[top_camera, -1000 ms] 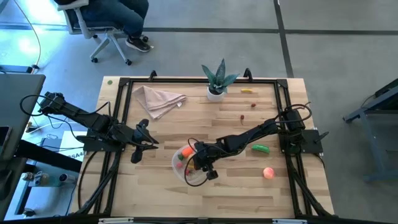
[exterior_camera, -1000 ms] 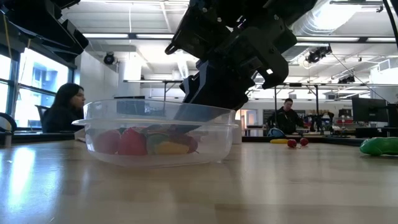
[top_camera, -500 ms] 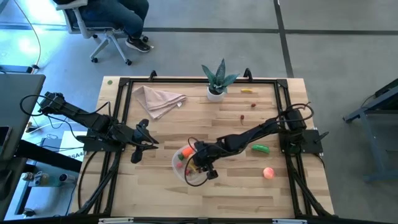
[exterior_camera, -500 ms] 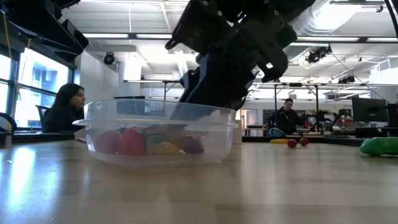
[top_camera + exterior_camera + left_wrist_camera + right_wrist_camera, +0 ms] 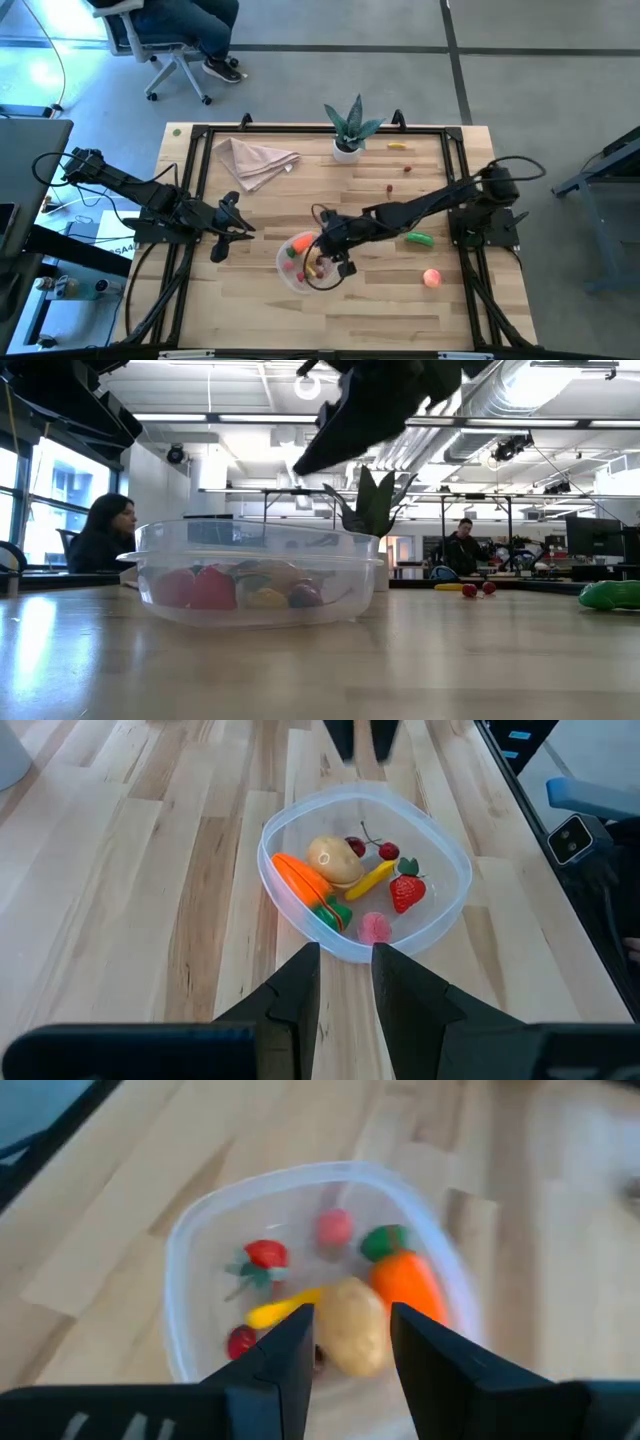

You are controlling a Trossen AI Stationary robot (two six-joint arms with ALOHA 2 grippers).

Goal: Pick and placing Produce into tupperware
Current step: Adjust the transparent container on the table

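**Right gripper above the filled tub, fingers apart and empty**

Shallow round clear plastic tub (image 5: 303, 265) near the middle of the light wooden table (image 5: 250, 300), toward the front edge. Inside it, as seen from the left wrist: orange toy carrot with a green end (image 5: 305, 886), pale beige potato-like piece (image 5: 334, 859) touching the carrot, slim yellow banana (image 5: 370, 880), red strawberry (image 5: 407, 892), small pink round piece (image 5: 375, 927), pair of dark red cherries (image 5: 370, 848). Same pieces visible in the right wrist view, the potato-like piece lying between the two dark fingers (image 5: 280, 1355).

Right gripper (image 5: 336, 258) reaching from the right side across the table, over the tub's right rim, raised clear of it in the low view. Fingers parted, nothing between them.

Left gripper (image 5: 226, 232) parked left of the tub, well apart from it, pointing toward it. Fingers (image 5: 290, 995) a narrow gap apart, holding nothing.

On the bare table to the right: green toy cucumber (image 5: 419, 238) and pink peach (image 5: 431, 277), both well apart from the tub. Farther back, tiny red pieces (image 5: 408, 169) and a small yellow-and-green piece (image 5: 398, 146). Beige cloth napkin (image 5: 255, 159) crumpled at the back left. Green spiky plant in a white pot (image 5: 348, 131) at the back centre.

Seated person (image 5: 103, 535) in the room beyond the table, low view.
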